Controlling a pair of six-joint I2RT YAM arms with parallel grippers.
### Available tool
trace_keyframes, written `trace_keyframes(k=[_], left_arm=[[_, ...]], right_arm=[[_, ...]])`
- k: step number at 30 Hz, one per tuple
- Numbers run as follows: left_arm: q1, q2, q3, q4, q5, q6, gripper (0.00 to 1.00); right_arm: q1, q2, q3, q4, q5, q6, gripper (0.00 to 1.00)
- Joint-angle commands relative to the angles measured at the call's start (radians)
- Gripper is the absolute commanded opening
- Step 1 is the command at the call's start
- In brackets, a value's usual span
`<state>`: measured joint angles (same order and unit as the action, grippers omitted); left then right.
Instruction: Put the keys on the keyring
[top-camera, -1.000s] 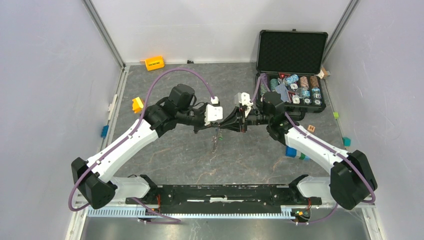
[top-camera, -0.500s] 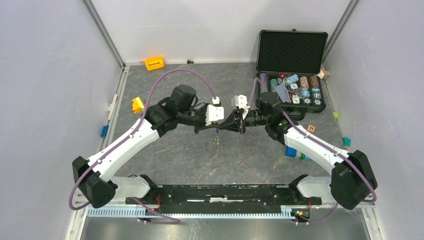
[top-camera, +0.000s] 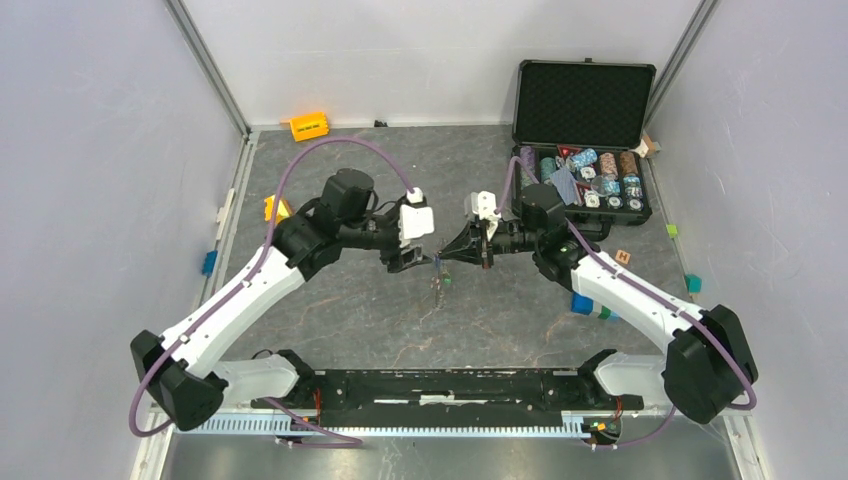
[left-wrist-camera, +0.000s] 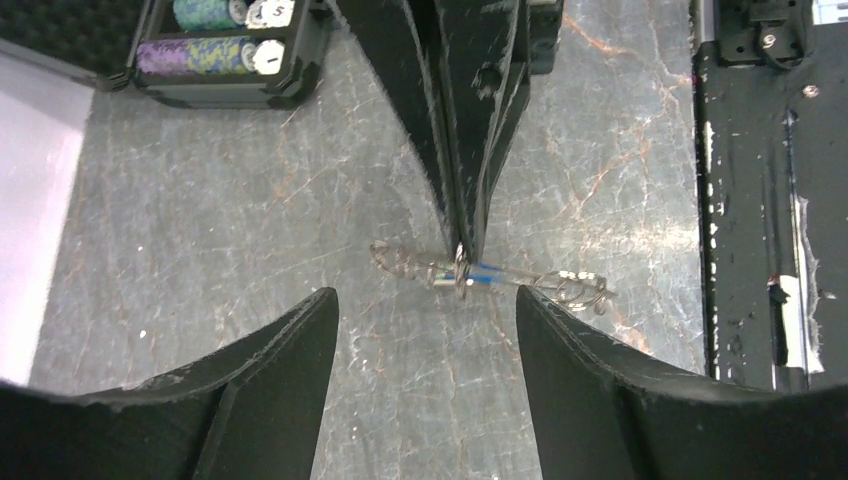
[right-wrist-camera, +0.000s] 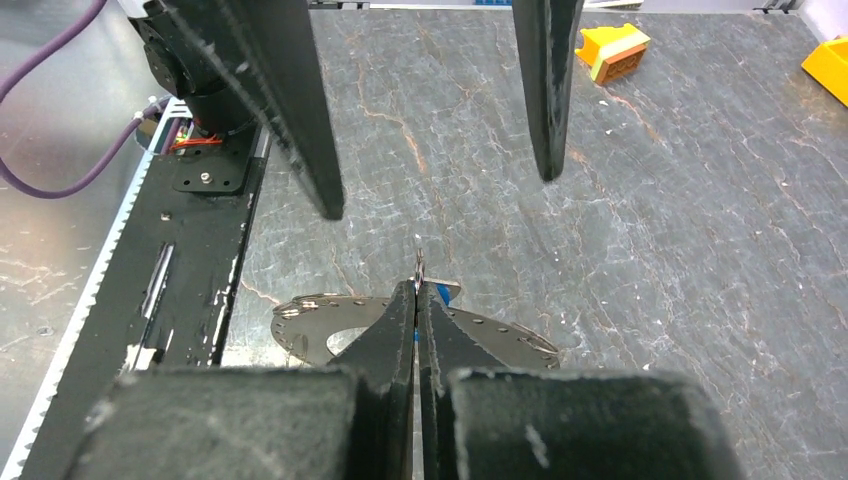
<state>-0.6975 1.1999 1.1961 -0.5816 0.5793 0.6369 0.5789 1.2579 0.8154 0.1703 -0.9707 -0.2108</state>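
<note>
Left gripper (left-wrist-camera: 425, 300) jaws wide open, empty, right gripper (right-wrist-camera: 417, 295) jaws pinched shut on keyring (right-wrist-camera: 305, 330), blue key (left-wrist-camera: 487, 279) at tips, above counter (left-wrist-camera: 200, 220).

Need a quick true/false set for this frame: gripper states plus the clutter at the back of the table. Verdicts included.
1. The left gripper has its jaws wide apart with nothing between them. True.
2. The right gripper is open and empty. False: it is shut, pinching the small blue-headed key at its tips.
3. The black hard-shell case has its lid closed. False: the lid stands open, with the rows of poker chips showing.
4. An orange plastic block lies at the far edge of the table, near the back wall. True.
</note>
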Motion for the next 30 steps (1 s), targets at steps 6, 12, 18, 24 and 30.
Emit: trace_keyframes(k=[6, 12, 18, 24, 30], left_arm=[[0.032, -0.058, -0.138, 0.141, 0.086, 0.084, 0.61], [0.031, -0.019, -0.148, 0.182, 0.137, 0.073, 0.5], [0.032, -0.012, -0.152, 0.215, 0.156, 0.048, 0.45], [0.032, -0.008, -0.171, 0.217, 0.179, 0.054, 0.35], [0.031, -0.025, -0.2, 0.224, 0.161, 0.07, 0.19]], right_arm=[[-0.018, -0.025, 0.045, 0.106, -0.059, 0.09, 0.0], [-0.024, -0.022, 0.041, 0.126, -0.065, 0.11, 0.0], [-0.025, -0.016, 0.03, 0.142, -0.069, 0.118, 0.0], [-0.027, -0.008, 0.036, 0.161, -0.082, 0.142, 0.0], [-0.032, -0.017, 0.04, 0.157, -0.092, 0.142, 0.0]])
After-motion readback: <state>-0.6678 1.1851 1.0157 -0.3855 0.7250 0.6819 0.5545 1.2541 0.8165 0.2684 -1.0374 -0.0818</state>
